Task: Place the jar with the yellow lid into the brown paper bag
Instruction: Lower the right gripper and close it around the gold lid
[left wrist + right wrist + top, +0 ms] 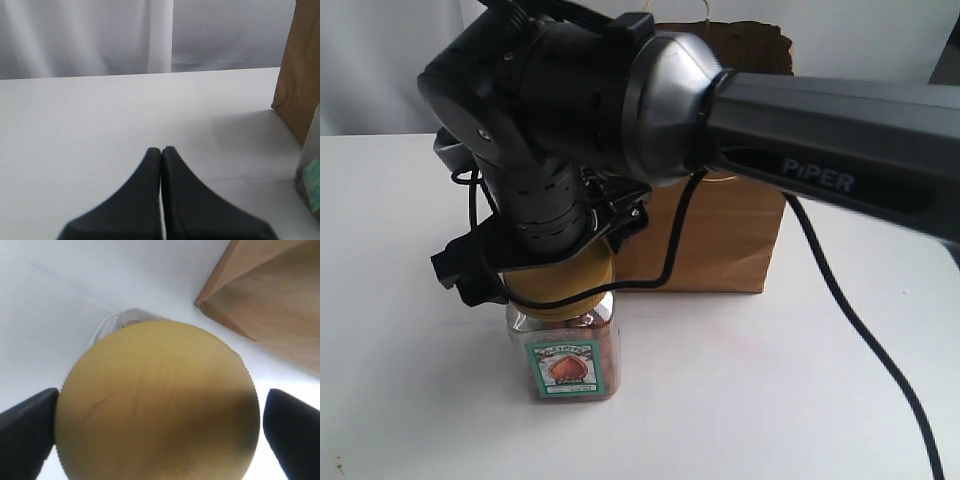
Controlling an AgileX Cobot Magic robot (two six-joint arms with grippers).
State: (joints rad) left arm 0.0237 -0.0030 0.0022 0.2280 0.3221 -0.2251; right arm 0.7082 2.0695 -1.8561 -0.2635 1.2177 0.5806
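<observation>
The yellow-lidded jar [570, 358] stands upright on the white table, just in front of the brown paper bag [720, 235]. Its green-bordered label faces the exterior camera. My right gripper [160, 437] is straight above the jar, open, with one black finger on each side of the ribbed yellow lid [157, 405]. One finger [27, 427] is against the lid's edge and the other [295, 427] stands a sliver off it. The left gripper [161, 150] is shut on nothing, held well above bare table. It has the bag's edge [300, 75] and a slice of the jar [311, 175] off to one side.
The right arm's big black body [620, 100] hides most of the bag's top and the space behind the jar. A black cable [860, 330] trails over the table beside the bag. The bag's corner [270, 305] lies close to the jar.
</observation>
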